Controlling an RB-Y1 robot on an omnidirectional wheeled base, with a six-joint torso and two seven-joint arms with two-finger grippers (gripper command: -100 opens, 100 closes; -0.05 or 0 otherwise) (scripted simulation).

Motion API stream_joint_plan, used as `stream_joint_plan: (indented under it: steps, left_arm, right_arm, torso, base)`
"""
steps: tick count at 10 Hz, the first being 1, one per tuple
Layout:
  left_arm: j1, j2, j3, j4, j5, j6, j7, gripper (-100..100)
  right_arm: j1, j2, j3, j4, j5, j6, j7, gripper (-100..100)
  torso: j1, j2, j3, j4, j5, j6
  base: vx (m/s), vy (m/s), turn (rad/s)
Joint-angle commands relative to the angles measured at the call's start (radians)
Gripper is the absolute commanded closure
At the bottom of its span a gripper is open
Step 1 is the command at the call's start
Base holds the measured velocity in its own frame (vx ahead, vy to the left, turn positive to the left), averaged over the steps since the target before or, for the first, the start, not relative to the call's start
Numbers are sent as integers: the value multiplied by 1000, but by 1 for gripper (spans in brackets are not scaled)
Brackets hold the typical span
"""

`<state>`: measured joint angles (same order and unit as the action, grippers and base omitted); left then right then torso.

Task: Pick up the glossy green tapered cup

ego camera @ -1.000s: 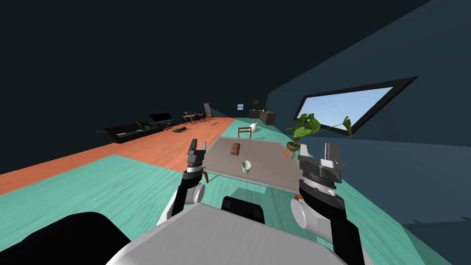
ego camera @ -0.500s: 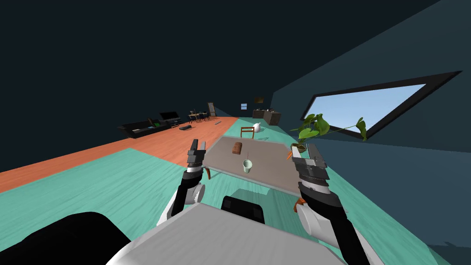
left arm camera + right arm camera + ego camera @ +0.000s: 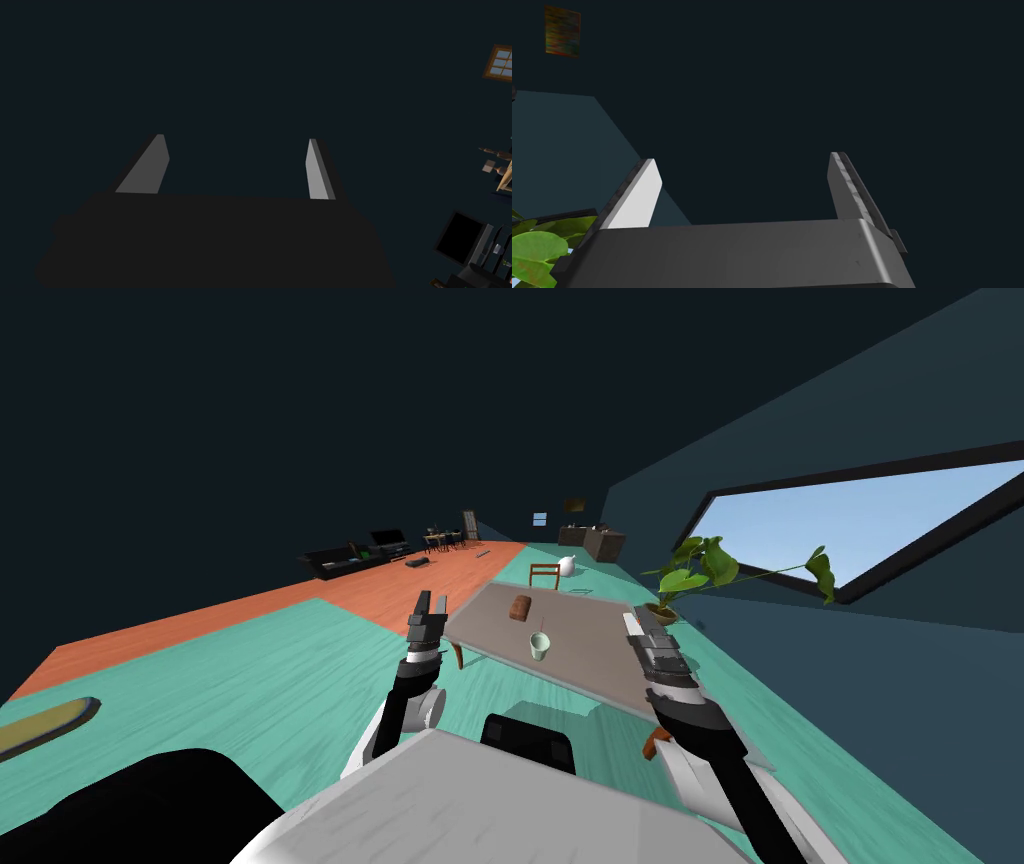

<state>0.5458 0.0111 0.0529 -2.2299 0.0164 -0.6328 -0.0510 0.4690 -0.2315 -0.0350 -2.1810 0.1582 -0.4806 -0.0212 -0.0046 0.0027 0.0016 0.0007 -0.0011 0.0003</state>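
A pale green tapered cup (image 3: 540, 645) stands upright on a grey-brown table (image 3: 580, 663) straight ahead, near its front half. My left gripper (image 3: 426, 606) is raised at the table's left edge, left of the cup and apart from it; its fingers (image 3: 147, 167) stand open with nothing between them. My right gripper (image 3: 640, 623) is held up over the table's right side, to the right of the cup, and its fingers (image 3: 639, 197) are open and empty.
A brown block (image 3: 519, 608) lies on the table beyond the cup. A wooden chair (image 3: 544, 576) stands at the far end. A leafy potted plant (image 3: 700, 578) stands right of the table under a window (image 3: 880, 523). Teal floor lies to the left.
The whole head view has swung, so I have turned. My right arm has rotated and now shows narrower, closer in over the table's right side. The left arm holds its pose.
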Motion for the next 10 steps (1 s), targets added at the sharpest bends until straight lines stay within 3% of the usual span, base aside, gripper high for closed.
stream_joint_plan:
  steps: [1, 10]
  left_arm:
    - [0, 0, 0, 0, 0, 0, 0, 0]
    - [0, 0, 0, 0, 0, 0, 0, 0]
  right_arm:
    - [0, -36, -2, 14, 50, 29, 0, -100]
    - [12, -154, -6, 81, 288, 113, 1, -100]
  torso:
    - [0, 0, 0, 0, 0, 0]
    - [-1, -1, 0, 0, 0, 0]
  base:
    - [-53, -54, 173]
    - [-43, -56, 135]
